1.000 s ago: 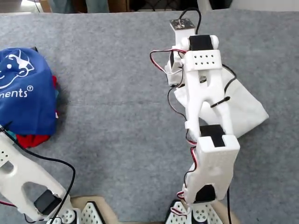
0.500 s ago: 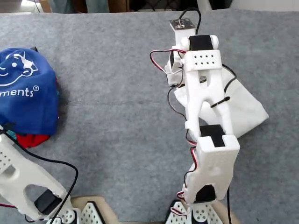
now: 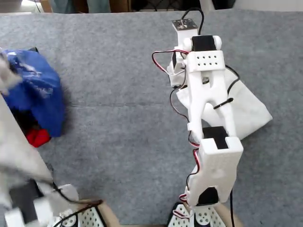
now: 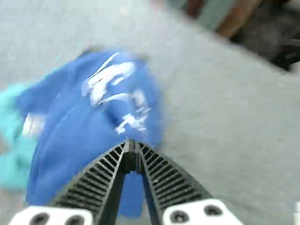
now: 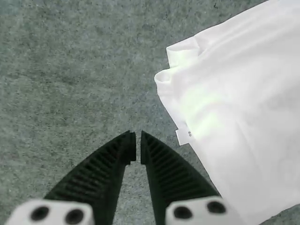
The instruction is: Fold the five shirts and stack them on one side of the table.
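Grey felt tabletop (image 3: 118, 94), blue shirt (image 3: 40, 90) (bunched), white shirt (image 3: 251, 113), wooden furniture (image 4: 234, 21) beyond

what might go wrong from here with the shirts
The left pincer is shut on and lifting the bunched blue shirt, which lay on a red shirt and a teal shirt; the lift may pull the pile apart. The right pincer is shut over bare grey mat beside the white shirt, so lowering as it stands would likely miss the cloth.
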